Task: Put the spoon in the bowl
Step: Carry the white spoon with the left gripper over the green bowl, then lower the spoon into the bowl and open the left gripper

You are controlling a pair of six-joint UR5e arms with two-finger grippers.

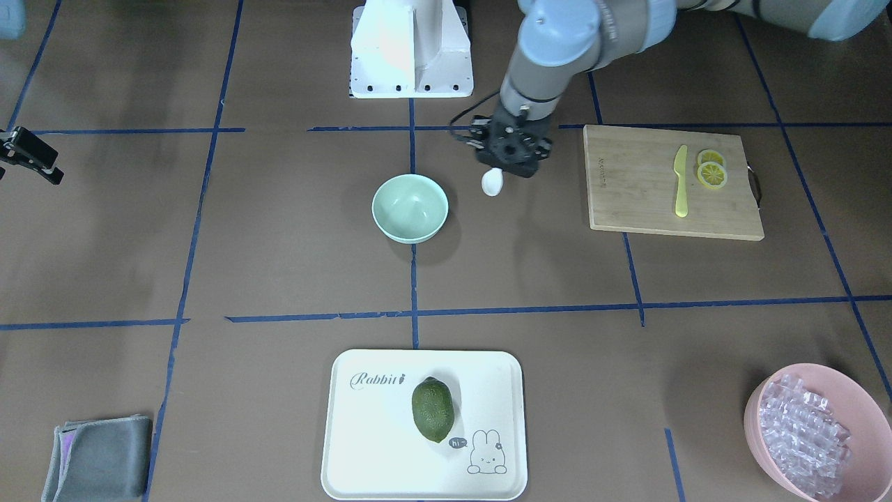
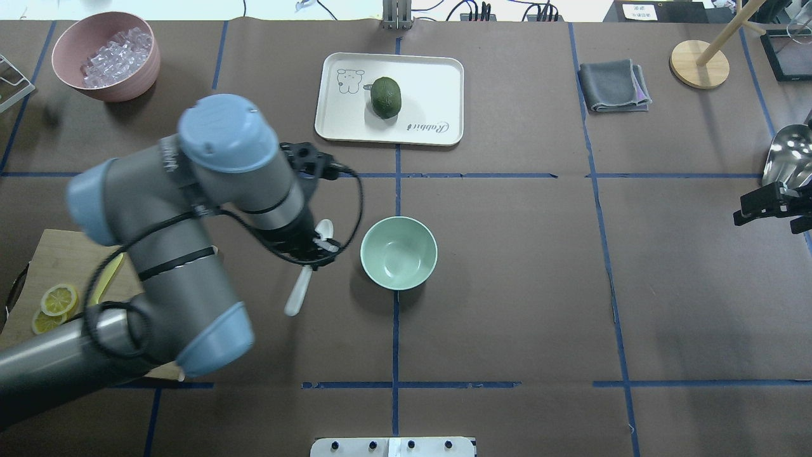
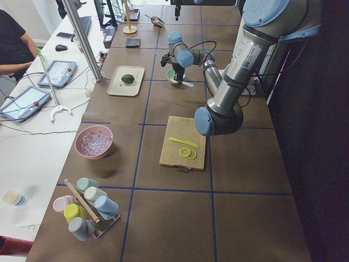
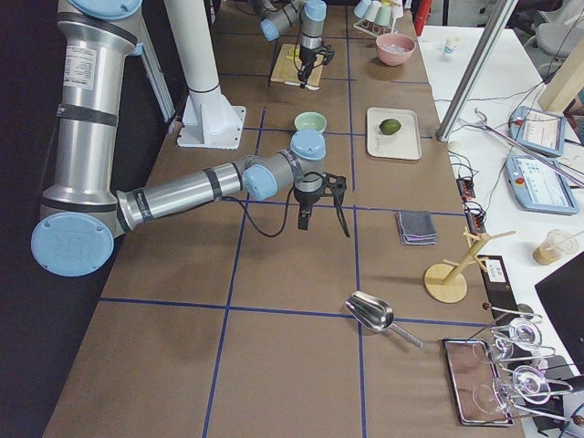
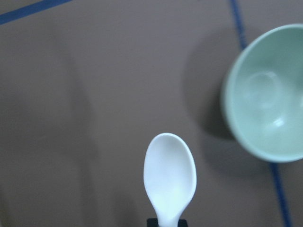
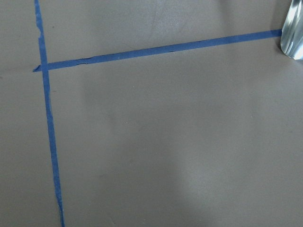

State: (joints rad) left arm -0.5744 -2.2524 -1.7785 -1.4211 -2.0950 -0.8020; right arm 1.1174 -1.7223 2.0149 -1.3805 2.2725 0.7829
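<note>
My left gripper (image 2: 317, 244) is shut on the white spoon (image 2: 303, 285), gripping it just behind the scoop, and holds it above the table. The scoop (image 1: 492, 183) sticks out past the fingers in the front view. In the left wrist view the spoon (image 5: 169, 176) hangs over bare table, with the mint-green bowl (image 5: 267, 94) to its upper right. The bowl (image 2: 398, 252) stands empty and upright, a short way right of the spoon in the overhead view; it also shows in the front view (image 1: 410, 209). My right gripper (image 2: 771, 206) is open and empty at the far right.
A cutting board (image 1: 641, 202) with a yellow knife (image 1: 681, 183) and lemon slices (image 1: 712, 174) lies near the left arm. A white tray (image 1: 376, 446) holds a green fruit (image 1: 433, 409). There are also a pink bowl (image 1: 864, 411) of cubes, a grey cloth (image 1: 97, 457) and a metal scoop (image 2: 790, 152).
</note>
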